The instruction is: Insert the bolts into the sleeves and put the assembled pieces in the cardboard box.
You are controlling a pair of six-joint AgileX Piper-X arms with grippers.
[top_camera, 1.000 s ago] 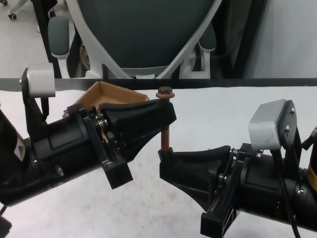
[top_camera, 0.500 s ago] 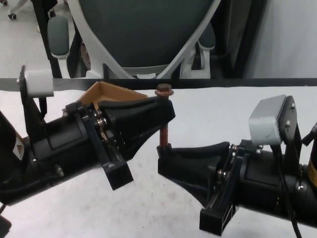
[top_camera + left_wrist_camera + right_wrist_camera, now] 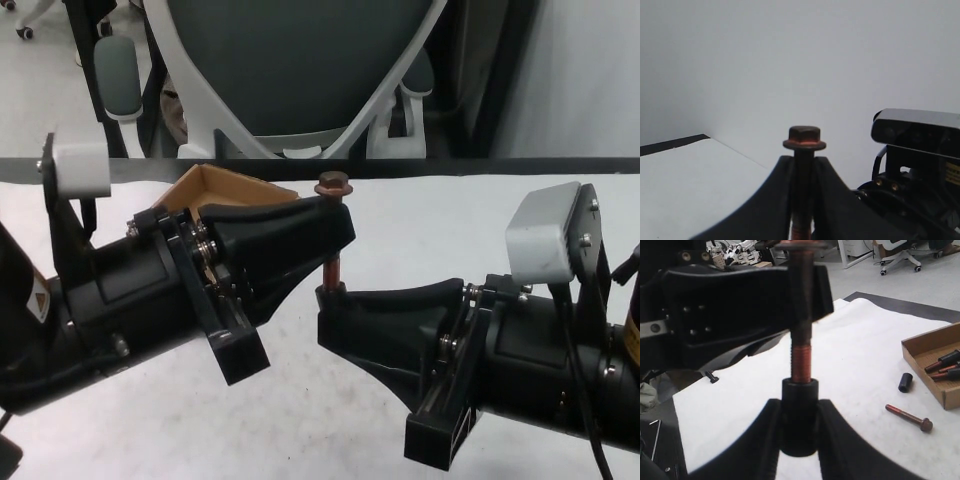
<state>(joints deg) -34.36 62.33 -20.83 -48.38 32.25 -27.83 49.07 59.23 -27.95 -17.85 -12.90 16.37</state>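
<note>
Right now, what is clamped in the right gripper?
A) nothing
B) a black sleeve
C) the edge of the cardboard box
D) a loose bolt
B: the right gripper is shut on the black sleeve, while the bolt, held upright in the left gripper, meets the sleeve's top.

The left gripper [image 3: 338,228] and right gripper [image 3: 328,318] meet over the bench [image 3: 450,230], bridged by the clamped upright bolt [image 3: 331,268] and sleeve [image 3: 799,415], which bar the gap. The left gripper screens part of the box [image 3: 215,185]. A loose sleeve [image 3: 905,382] and loose bolt [image 3: 910,417] lie near the box.
</note>
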